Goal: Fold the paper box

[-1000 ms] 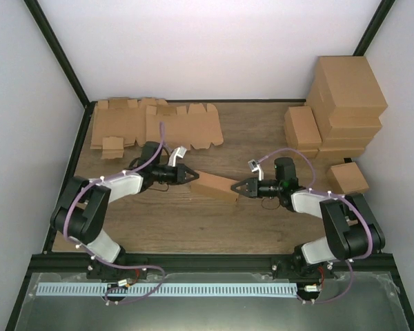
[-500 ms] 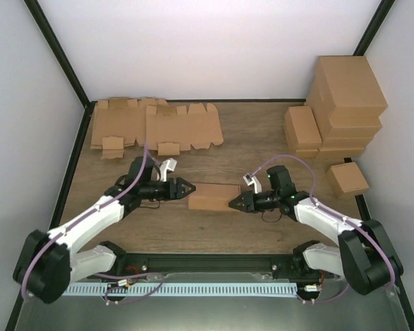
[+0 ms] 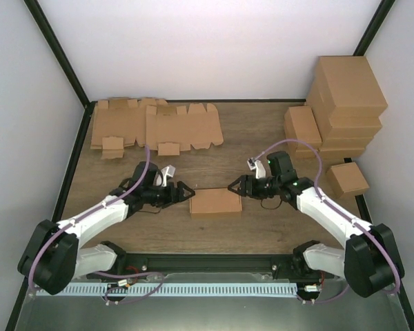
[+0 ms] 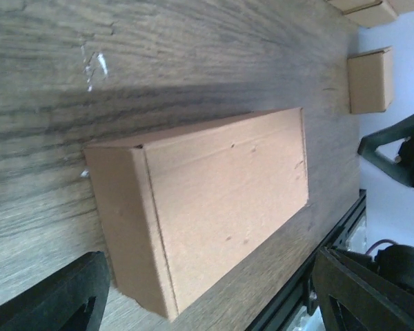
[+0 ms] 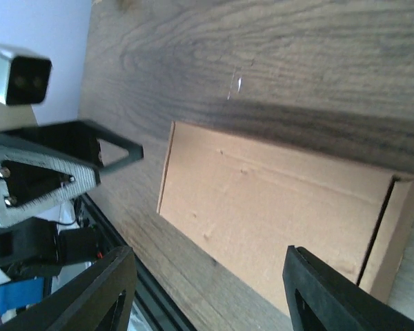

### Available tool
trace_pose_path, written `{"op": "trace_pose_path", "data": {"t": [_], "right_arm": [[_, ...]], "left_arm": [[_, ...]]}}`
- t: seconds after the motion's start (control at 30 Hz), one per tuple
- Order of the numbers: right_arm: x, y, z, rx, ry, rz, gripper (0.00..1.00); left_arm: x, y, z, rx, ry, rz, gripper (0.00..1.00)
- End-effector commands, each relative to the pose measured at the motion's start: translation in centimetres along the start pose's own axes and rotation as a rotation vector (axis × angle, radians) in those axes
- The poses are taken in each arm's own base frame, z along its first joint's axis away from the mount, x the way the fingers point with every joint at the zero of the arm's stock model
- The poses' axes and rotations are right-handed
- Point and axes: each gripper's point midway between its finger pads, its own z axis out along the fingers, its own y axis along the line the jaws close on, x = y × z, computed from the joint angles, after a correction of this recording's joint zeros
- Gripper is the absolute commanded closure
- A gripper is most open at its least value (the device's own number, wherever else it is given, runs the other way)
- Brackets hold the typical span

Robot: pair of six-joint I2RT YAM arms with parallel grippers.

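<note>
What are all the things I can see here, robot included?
paper box: one, brown, closed, lying at the table's centre.
flat cardboard blanks: several overlapping, brown, far left.
stacked boxes: a pile, number unclear, brown, far right corner.
small box: one, brown, right edge, nearer than the pile.
table: one, dark wood.
left gripper: one, black, open, at the paper box's left end.
right gripper: one, black, open, at its right end.
</note>
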Motion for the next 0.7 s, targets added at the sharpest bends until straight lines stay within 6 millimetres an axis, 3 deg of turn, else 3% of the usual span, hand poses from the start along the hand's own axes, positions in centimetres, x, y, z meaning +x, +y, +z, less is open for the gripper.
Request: {"op": "trace_pose_path", "data": {"t": [0.0, 0.1, 0.17, 0.27, 0.47, 0.6, 0.67], "right_arm": [[-2.3, 0.4, -0.5, 0.042, -0.056, 0.027, 0.39], [-2.6, 0.0, -0.5, 0.051, -0.096, 0.023, 0.35], [-2.4, -0.9, -0.3, 0.068, -0.11, 0.024, 0.22], [-1.3, -2.2, -0.1, 0.096, -0.103, 0.037, 0.13], [0.7, -3.3, 0.2, 0.101, -0.077, 0.073, 0.11], [1.3, -3.6, 0.2, 0.09, -0.083, 0.07, 0.11], [1.6, -3.8, 0.2, 0.09, -0.08, 0.075, 0.11]], "left_arm": [[1.0, 0.4, -0.1, 0.011, 0.018, 0.002, 0.22], [1.4, 0.7, -0.3, 0.014, 0.007, 0.003, 0.27], [1.7, 1.1, -0.3, 0.022, 0.001, 0.0, 0.27], [1.9, 1.6, -0.2, 0.025, -0.016, 0.004, 0.3], [2.6, 2.0, 0.9, 0.067, 0.02, -0.006, 0.46], [2.4, 0.7, 1.8, 0.162, 0.052, -0.02, 0.45], [2.4, 1.2, 2.2, 0.149, 0.051, -0.035, 0.5]]}}
